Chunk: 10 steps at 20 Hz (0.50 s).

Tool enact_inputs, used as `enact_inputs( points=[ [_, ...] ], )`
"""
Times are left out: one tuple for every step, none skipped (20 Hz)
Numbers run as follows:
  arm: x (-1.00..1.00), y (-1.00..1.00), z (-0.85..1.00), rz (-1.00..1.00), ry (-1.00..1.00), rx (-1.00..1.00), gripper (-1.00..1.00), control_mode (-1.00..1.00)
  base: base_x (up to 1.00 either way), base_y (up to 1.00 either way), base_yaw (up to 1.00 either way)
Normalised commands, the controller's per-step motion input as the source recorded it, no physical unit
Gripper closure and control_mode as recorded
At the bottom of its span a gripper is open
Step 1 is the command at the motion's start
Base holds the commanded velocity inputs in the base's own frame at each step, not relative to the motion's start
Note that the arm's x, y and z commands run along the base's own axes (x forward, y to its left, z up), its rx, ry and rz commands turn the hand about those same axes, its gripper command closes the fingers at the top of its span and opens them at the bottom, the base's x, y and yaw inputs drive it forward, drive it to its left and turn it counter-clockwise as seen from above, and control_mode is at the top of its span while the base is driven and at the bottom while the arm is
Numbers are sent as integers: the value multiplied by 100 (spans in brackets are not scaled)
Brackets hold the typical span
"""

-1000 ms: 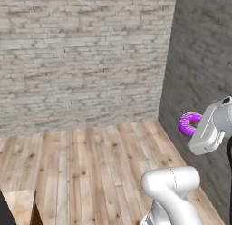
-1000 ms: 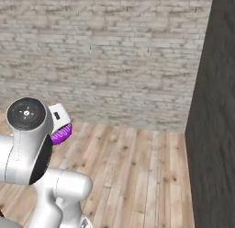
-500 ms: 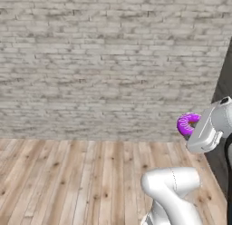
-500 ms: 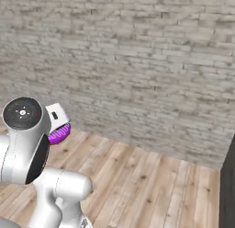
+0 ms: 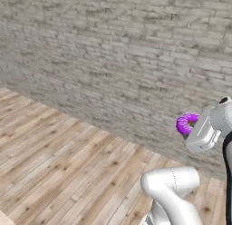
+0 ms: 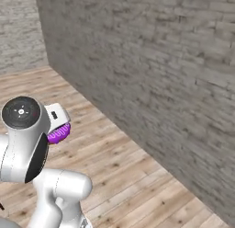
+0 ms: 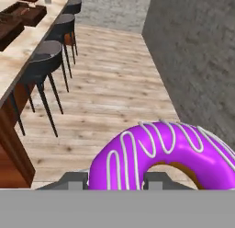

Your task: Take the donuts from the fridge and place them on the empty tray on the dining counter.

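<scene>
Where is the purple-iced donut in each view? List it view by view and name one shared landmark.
Left base view: donut at right of centre, held at the arm's hand.
Right base view: donut at left, under the white hand.
Hand view: donut fills the lower right.
Shared landmark: the grey brick wall above the wood floor.

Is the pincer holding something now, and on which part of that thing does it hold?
Yes. The pincer is shut on a purple donut, gripping the ring at its near edge. The exact contact spot is hidden.
</scene>
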Motion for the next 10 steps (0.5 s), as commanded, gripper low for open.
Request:
enact_inputs(
  points=[
    [0,0,0,0,0,0,100,100,74,0,95],
    [0,0,0,0,0,0,100,100,76,0,94],
    [0,0,0,0,0,0,100,100,77,0,92],
    [0,0,0,0,0,0,100,100,84,0,89],
    [0,0,0,0,0,0,100,100,90,0,87],
    [0,0,0,0,0,0,100,100,99,0,84],
    [0,0,0,0,0,0,100,100,100,0,82],
    [0,0,0,0,0,0,100,100,100,0,82],
    [0,0,0,0,0,0,100,100,100,0,79],
    [0,0,0,0,0,0,100,100,100,0,77]
  ],
)
